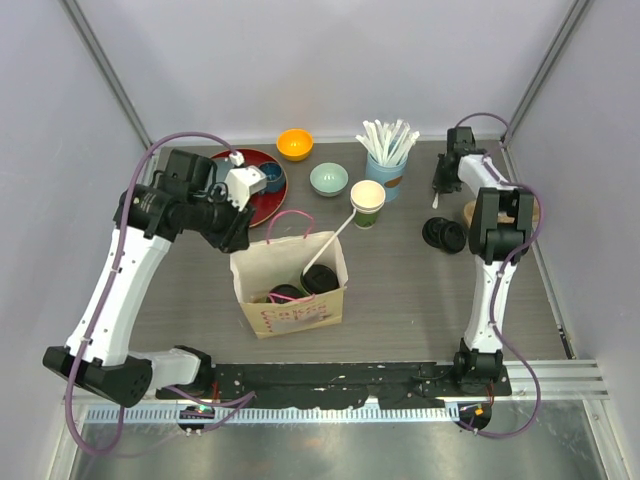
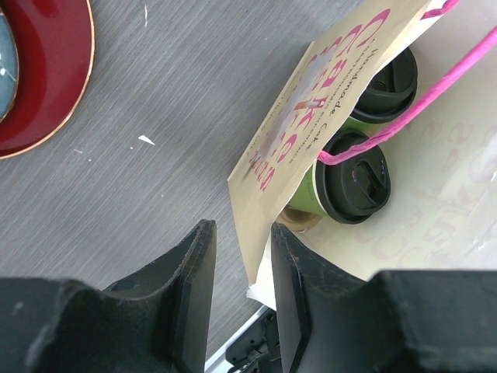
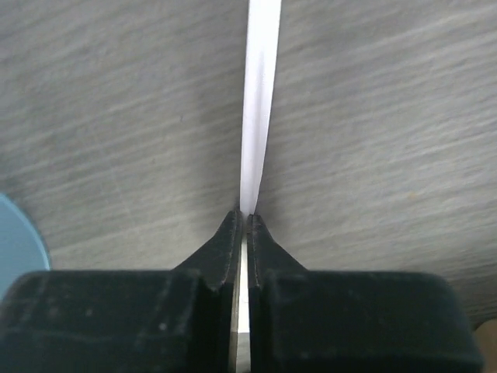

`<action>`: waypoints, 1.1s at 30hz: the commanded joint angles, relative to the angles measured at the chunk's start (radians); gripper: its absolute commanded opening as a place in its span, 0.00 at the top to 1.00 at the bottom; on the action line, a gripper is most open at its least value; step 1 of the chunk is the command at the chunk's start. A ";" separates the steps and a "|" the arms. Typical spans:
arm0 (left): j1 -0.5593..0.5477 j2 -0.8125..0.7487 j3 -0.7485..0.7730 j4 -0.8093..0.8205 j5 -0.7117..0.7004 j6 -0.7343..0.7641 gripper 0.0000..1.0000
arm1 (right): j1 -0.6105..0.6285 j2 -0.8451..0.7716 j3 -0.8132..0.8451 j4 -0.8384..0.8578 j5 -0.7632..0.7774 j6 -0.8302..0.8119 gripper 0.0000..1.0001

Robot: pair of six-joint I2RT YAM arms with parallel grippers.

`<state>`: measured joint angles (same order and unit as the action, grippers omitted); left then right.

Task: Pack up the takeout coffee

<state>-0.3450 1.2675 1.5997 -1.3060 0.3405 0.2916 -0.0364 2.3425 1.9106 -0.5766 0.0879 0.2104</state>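
Two takeout coffee cups with black lids [image 2: 359,183] [image 2: 388,85] stand inside the paper bag [image 1: 296,310], also seen from above as lids [image 1: 287,293] [image 1: 320,278]. My left gripper [image 2: 242,227] [image 1: 237,238] is open at the bag's back left corner. Its fingers are above the bag's wall [image 2: 264,202], neither of them inside. My right gripper [image 3: 242,217] [image 1: 438,195] is low over the table at the far right, shut on a thin white stick [image 3: 258,101] that points away from it.
An open green cup [image 1: 367,203] stands behind the bag, and a white stick [image 1: 330,240] leans from the bag toward it. Behind are a light-blue cup of sticks [image 1: 388,165], two bowls [image 1: 294,144] [image 1: 328,179] and a red plate [image 1: 262,205] with a mug. Black lids [image 1: 443,235] lie right.
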 commanded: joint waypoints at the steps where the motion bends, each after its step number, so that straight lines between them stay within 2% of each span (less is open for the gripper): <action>1: -0.002 -0.034 0.043 -0.009 0.022 0.004 0.62 | 0.027 -0.029 -0.186 -0.068 -0.149 -0.009 0.99; 5: -0.002 -0.039 0.051 -0.010 0.022 0.004 0.62 | 0.067 -0.136 -0.316 0.030 -0.186 0.012 0.99; 8: -0.002 -0.040 0.049 -0.012 0.018 0.003 0.62 | 0.066 -0.244 -0.373 0.121 -0.145 0.053 0.99; 15: -0.002 -0.054 0.043 -0.012 0.014 0.004 0.62 | 0.064 -0.498 -0.433 0.351 -0.093 0.089 0.99; 17: -0.002 -0.057 0.042 -0.010 0.011 0.004 0.62 | 0.066 -0.573 -0.443 0.406 -0.033 0.087 0.99; 23: -0.002 -0.057 0.039 0.002 -0.001 0.006 0.62 | 0.078 -0.735 -0.447 0.469 -0.016 0.052 0.99; 24: -0.002 -0.059 0.042 0.007 -0.017 0.000 0.62 | 0.087 -0.800 -0.452 0.477 -0.017 0.019 0.99; 29: -0.002 -0.053 0.130 0.053 -0.092 -0.061 0.59 | 0.262 -1.026 -0.527 0.572 -0.073 -0.144 0.99; 30: -0.002 -0.051 0.158 0.059 -0.103 -0.072 0.56 | 0.342 -1.057 -0.533 0.572 -0.074 -0.163 0.99; 31: -0.002 -0.051 0.222 0.069 -0.113 -0.084 0.54 | 0.372 -1.124 -0.541 0.604 -0.168 -0.175 0.99; 33: -0.002 -0.059 0.290 0.083 -0.103 -0.132 0.48 | 0.429 -1.184 -0.574 0.655 -0.238 -0.163 0.99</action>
<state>-0.3450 1.2373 1.7313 -1.3056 0.2668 0.2420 0.2817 1.3087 1.3731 -0.0696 0.0048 0.1249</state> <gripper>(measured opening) 0.470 0.037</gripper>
